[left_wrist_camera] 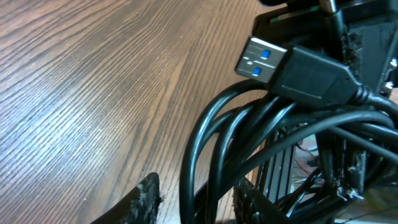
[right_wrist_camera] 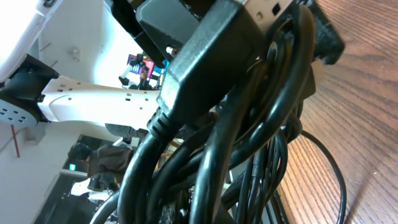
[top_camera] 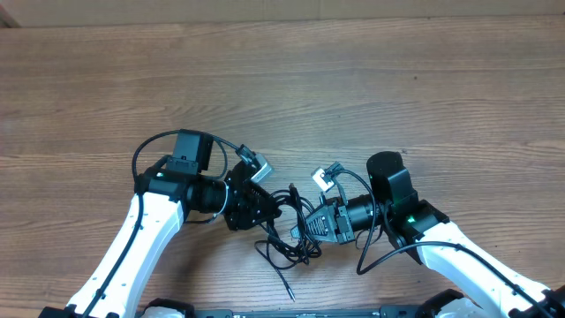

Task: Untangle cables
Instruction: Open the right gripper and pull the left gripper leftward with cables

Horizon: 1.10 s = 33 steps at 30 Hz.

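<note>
Both arms are nose to nose over the black cables [top_camera: 287, 234], a knotted clump held up above the table [top_camera: 282, 79] right between the left gripper [top_camera: 260, 208] and the right gripper [top_camera: 305, 228], with one loose end trailing toward the near edge. The left wrist view has its fingers [left_wrist_camera: 146, 199] spread apart, cable loops running down between them, and a silvery plug [left_wrist_camera: 261, 59] with blue inside sitting just above. On the right, cables crowd the lens, so I cannot tell how its jaws stand.
</note>
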Tool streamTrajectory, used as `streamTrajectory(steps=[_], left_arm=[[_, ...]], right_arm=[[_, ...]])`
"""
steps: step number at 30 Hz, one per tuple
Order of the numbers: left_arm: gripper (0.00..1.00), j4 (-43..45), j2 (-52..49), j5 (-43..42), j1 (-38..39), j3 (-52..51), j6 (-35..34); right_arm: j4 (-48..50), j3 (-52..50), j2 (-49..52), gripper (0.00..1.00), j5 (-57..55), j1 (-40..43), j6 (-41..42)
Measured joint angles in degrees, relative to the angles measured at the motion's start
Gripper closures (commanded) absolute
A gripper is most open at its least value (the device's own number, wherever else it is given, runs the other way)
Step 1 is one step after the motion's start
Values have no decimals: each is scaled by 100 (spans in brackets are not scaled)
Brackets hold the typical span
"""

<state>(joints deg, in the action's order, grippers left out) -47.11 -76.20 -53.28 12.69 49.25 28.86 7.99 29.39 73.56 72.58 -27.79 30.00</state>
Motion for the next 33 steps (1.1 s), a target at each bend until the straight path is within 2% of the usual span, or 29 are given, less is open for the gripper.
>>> streamTrajectory(steps=[5,8,10,12,13,24,26,33], left_arm=[[47,94,-83,-227,0,-120,103],[53,304,-92,-376,0,-308,142],[67,426,-101,-461,0,-400,157],[92,496,-109,-527,0,-459,149],[95,498,-114,-551,0,-476,144],[96,592,-162,-1211,-48,-516,55],[96,577,-164,-1226,-140,-516,-96],[96,295,-173,-1325,-688,-551,-649]], right_arm=[[0,0,0,96,33,0,0],[-2,0,0,96,50,0,0],[-2,0,0,96,55,0,-2],[-2,0,0,96,55,0,-2],[2,0,0,96,55,0,-2],[-144,0,0,96,-42,0,-9],[-446,7,-2,96,-417,2,-17],[-1965,24,0,96,-3032,-42,264]])
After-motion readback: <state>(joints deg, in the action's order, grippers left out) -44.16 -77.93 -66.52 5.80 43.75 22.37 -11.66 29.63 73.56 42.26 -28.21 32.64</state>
